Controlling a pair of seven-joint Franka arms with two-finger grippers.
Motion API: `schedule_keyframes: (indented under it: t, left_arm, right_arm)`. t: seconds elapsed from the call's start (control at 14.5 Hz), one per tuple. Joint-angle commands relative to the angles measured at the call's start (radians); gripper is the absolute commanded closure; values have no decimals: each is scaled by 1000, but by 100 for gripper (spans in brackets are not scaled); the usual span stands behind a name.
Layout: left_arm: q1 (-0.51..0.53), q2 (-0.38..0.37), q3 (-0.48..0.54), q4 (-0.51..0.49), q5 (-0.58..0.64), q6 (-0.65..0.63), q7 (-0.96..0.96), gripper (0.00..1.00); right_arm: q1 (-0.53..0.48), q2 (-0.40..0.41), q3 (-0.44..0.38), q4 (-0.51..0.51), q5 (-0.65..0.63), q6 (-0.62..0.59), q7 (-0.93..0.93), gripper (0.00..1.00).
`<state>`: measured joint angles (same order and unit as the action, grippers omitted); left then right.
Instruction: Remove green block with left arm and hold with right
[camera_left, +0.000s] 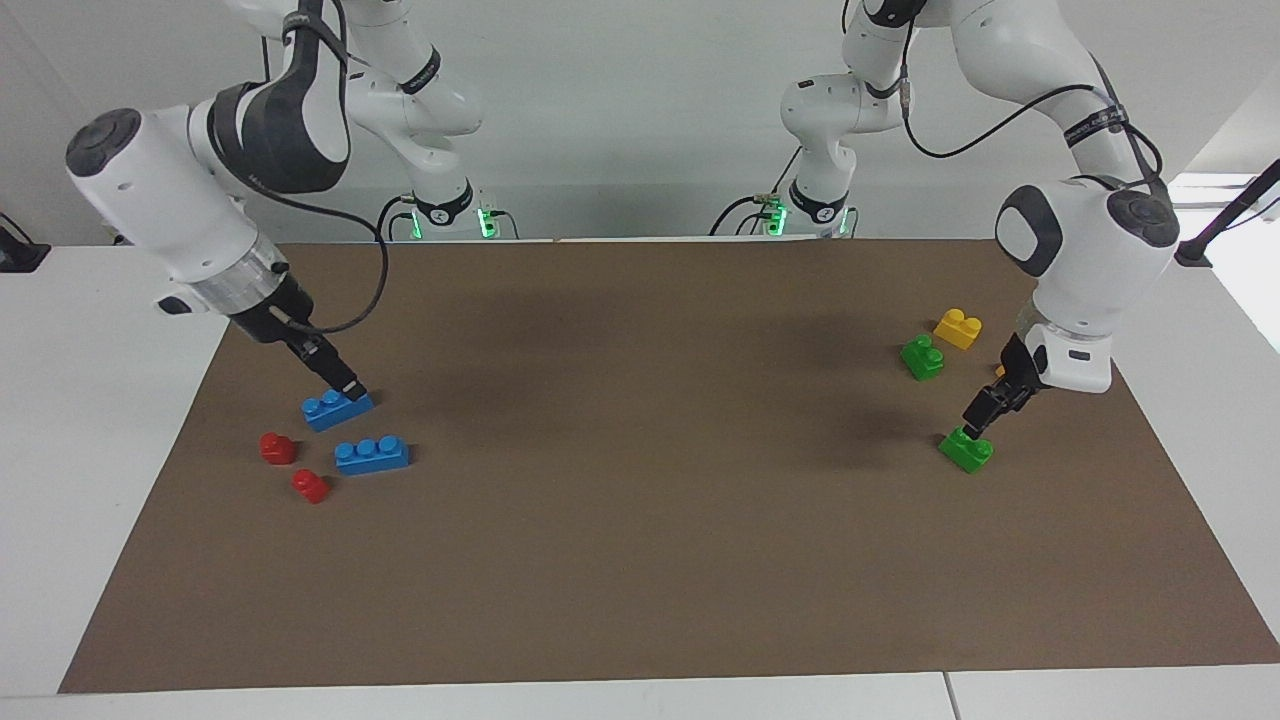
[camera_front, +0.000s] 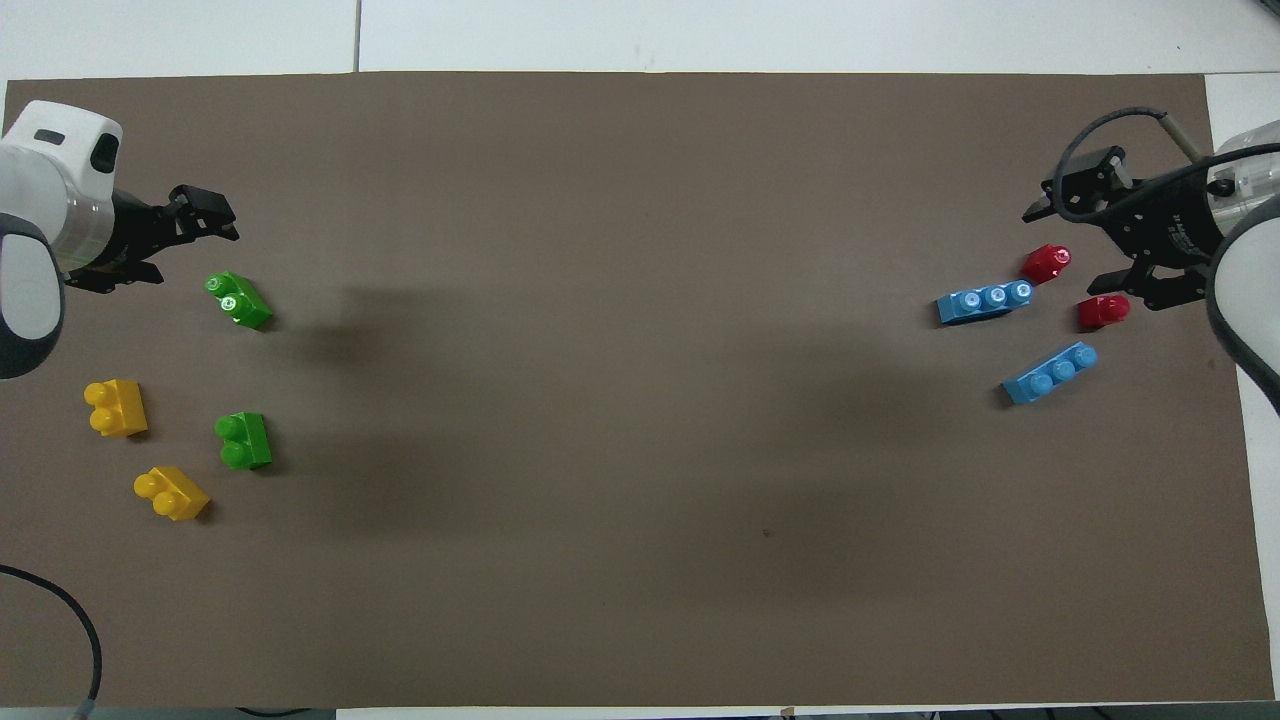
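The green block (camera_left: 966, 449) is a bright two-stud brick lying on the brown mat toward the left arm's end of the table. It also shows in the overhead view (camera_front: 238, 298). My left gripper (camera_left: 976, 427) hangs well above the table, beside the block, tilted, fingers apart, holding nothing; the overhead view (camera_front: 190, 248) shows the block's studs uncovered. My right gripper (camera_left: 349, 386) is open and empty, high above the table near one end of a blue three-stud brick (camera_left: 337, 408) at the right arm's end; it also shows in the overhead view (camera_front: 1075, 245).
Another green brick (camera_front: 243, 440) and two yellow bricks (camera_front: 115, 407) (camera_front: 172, 492) lie nearer to the robots than the green block. A second blue brick (camera_front: 985, 300) and two red blocks (camera_front: 1046, 262) (camera_front: 1103, 310) lie by the right gripper.
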<state>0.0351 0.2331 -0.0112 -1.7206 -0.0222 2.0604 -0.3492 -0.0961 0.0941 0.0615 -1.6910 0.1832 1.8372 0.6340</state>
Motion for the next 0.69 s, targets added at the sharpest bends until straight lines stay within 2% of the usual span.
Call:
schedule_keyframes:
  t: [0.0,0.41,0.62]
  left_arm:
    - [-18,0,5,84,7,-121,84,0]
    - [-46,-96,4,82,8,-226,235,0]
    - [-50,-144,4,79,16,-272,323,0]
  right_arm:
    - [24,-82,3,-15,-62,-58,-127,0]
    - [30,-188,4,-13,-70,-188,-400,0]
    - [30,-201,4,7,-143,-225,-548,0]
